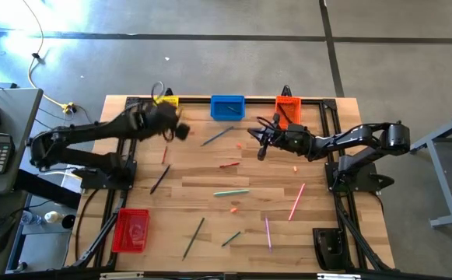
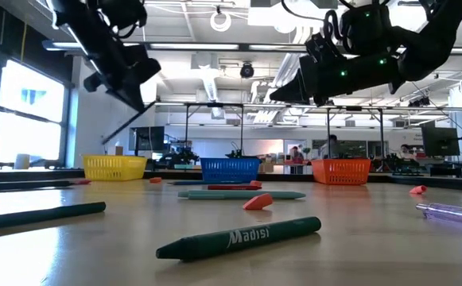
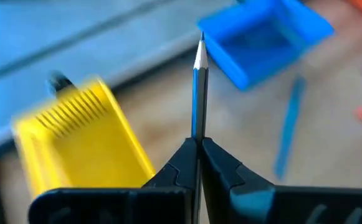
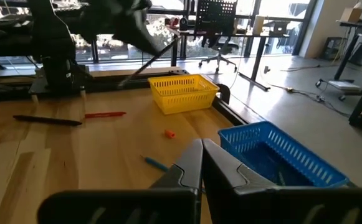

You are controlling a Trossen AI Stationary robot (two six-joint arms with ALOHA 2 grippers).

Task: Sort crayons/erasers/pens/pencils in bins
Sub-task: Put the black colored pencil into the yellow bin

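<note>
Green crayon [image 2: 238, 238] nearest; left end effector [image 3: 198, 149] hides pencil [image 3: 199, 93] base.

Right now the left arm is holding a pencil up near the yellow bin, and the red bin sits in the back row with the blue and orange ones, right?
Not quite. The left gripper does hold a pencil near the yellow bin. But the red bin sits alone at the opposite table edge on the left arm's side, away from the blue bin and orange bin. The high view shows it.
</note>
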